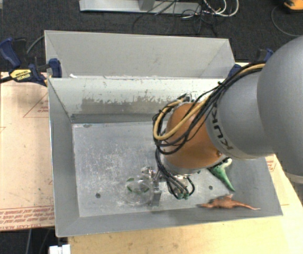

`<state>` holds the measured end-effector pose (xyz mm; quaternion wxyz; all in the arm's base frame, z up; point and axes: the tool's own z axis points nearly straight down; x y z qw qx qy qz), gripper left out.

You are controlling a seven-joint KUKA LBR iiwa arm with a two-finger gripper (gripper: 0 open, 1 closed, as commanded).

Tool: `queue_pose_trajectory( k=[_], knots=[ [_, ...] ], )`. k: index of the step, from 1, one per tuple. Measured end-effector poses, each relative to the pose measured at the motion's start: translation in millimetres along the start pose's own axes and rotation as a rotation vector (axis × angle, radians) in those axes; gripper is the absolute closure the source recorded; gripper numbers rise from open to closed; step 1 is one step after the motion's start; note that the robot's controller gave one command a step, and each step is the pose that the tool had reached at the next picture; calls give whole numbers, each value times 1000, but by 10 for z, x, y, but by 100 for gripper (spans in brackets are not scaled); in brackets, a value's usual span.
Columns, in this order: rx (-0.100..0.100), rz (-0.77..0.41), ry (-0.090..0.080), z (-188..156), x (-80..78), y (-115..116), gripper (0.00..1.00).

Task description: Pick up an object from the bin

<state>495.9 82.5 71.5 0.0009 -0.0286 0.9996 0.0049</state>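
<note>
Pincer (152, 187) low over the floor of the bin (88, 157), near the front wall. Whether it is open or closed cannot be told, as its tip lies under the wrist and mixes with glints off the metal.

Clear thing (134, 187): small and glassy, shape unclear, on the floor just left of the pincer and touching it or nearly so. It is the thing nearest the pincer, but no grip on it can be seen.

Green toy (224, 176): narrow and pointed, to the right of the pincer, its upper end hidden under the orange cover (191, 136).

Lizard (228, 204): a brown long-tailed figure, right of the pincer and nearer the front wall, just beside the green toy's tip.

Cables (164, 126) loop round the cover above the pincer. The arm (267, 110) hides the bin's right part.
</note>
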Motion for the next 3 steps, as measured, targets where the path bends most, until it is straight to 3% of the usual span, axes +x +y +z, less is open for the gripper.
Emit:
queue_pose_trajectory(
  k=[1, 2, 3],
  knots=[
    [1, -1, 0, -1, -1, -7, 100],
    [2, -2, 12, -133, 35, -9, 100],
    [2, -2, 9, -449, 26, -6, 100]
  ],
)
